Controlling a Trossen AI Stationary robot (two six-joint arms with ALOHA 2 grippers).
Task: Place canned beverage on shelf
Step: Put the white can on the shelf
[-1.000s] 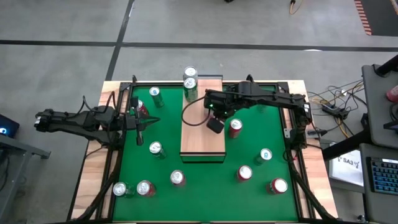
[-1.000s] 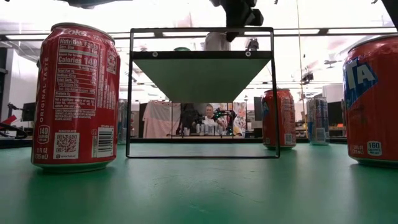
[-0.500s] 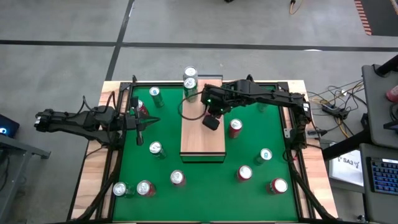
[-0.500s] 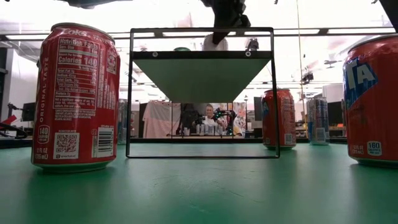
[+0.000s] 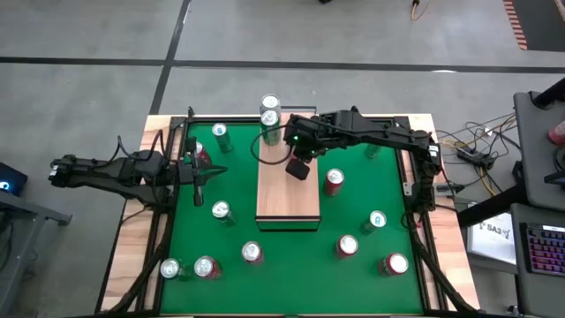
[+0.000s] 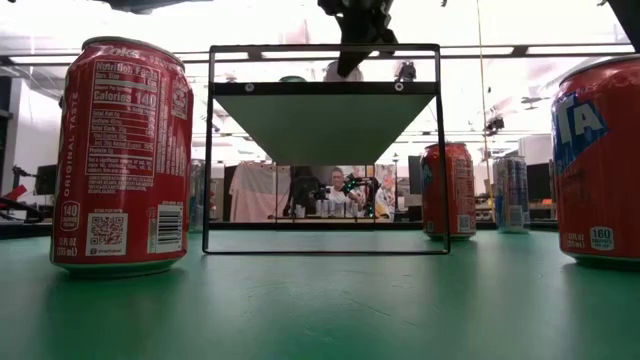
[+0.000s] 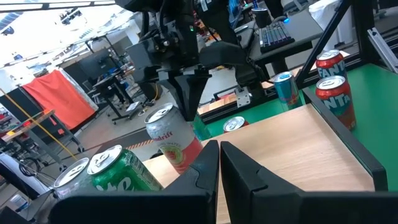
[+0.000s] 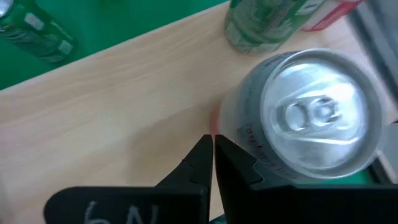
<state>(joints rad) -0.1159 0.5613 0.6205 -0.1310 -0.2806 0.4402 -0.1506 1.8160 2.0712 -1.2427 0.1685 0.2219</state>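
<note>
Two dark arms work over a green felt-like table surface framed by a pale wooden rim, standing on a grey concrete floor marked with dark lines. At the middle of the high view lies the shelf, a long smooth board of pale reddish-grained wood; in the low view it sits on a thin dark frame with open space beneath. Through that frame a bright workshop shows, with a person seated far back.

At the shelf's upper end in the high view stand two cans: a silver-topped pale can and a green can, one just beside the other. The right gripper hangs over the upper half of the board, fingers pressed together and holding nothing; its wrist view shows the round aluminium lid of a third can close beside the fingertips. The lower half of the board is bare wood.

The left gripper waits at the left edge of the green, fingers closed and empty.

Several loose cans dot the surface, among them a red can right of the shelf and a red cola can large at the low view's left.
</note>
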